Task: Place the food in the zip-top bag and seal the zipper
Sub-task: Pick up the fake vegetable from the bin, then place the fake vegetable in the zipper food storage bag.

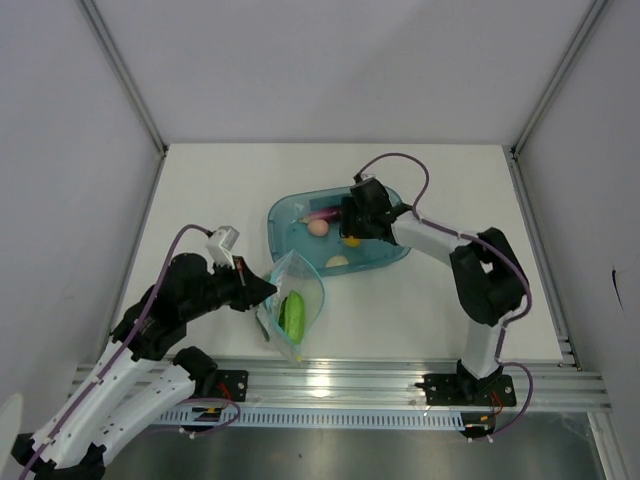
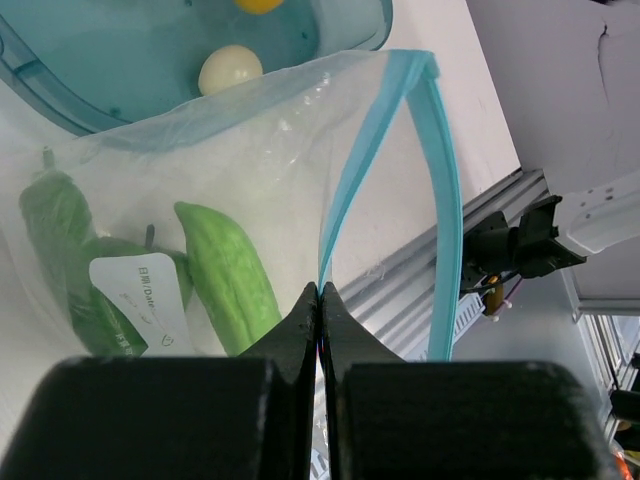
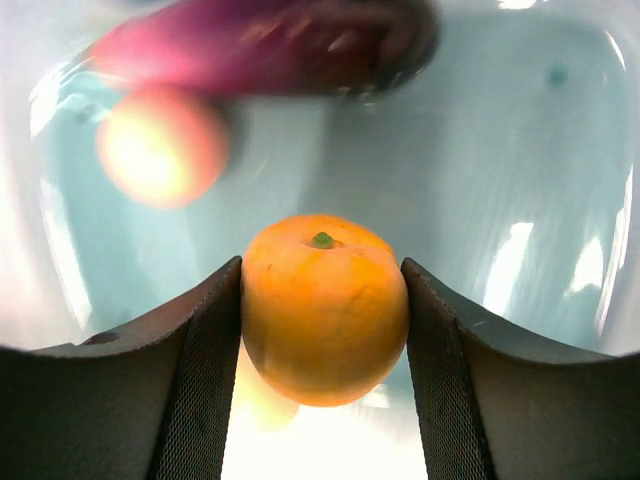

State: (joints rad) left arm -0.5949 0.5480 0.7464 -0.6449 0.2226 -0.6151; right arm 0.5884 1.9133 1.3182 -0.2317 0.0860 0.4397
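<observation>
The clear zip-top bag [image 1: 296, 312] lies near the table's front with its mouth open. It holds a bright green chunk [image 2: 228, 275] and a dark green long vegetable [image 2: 58, 235]. My left gripper [image 2: 320, 292] is shut on the teal zipper strip [image 2: 345, 190] and holds that edge up. My right gripper [image 3: 320, 272] is inside the teal tray [image 1: 285, 212], shut on the orange-yellow ball [image 3: 325, 310]. The pink ball [image 3: 160, 145] and the purple eggplant [image 3: 260, 45] lie beyond it. The cream egg [image 2: 230, 68] lies in the tray near the bag's mouth.
A white label [image 2: 140, 285] is stuck on the bag. The aluminium rail [image 1: 400, 380] runs along the table's near edge, close under the bag. Grey enclosure walls stand to the left, right and back.
</observation>
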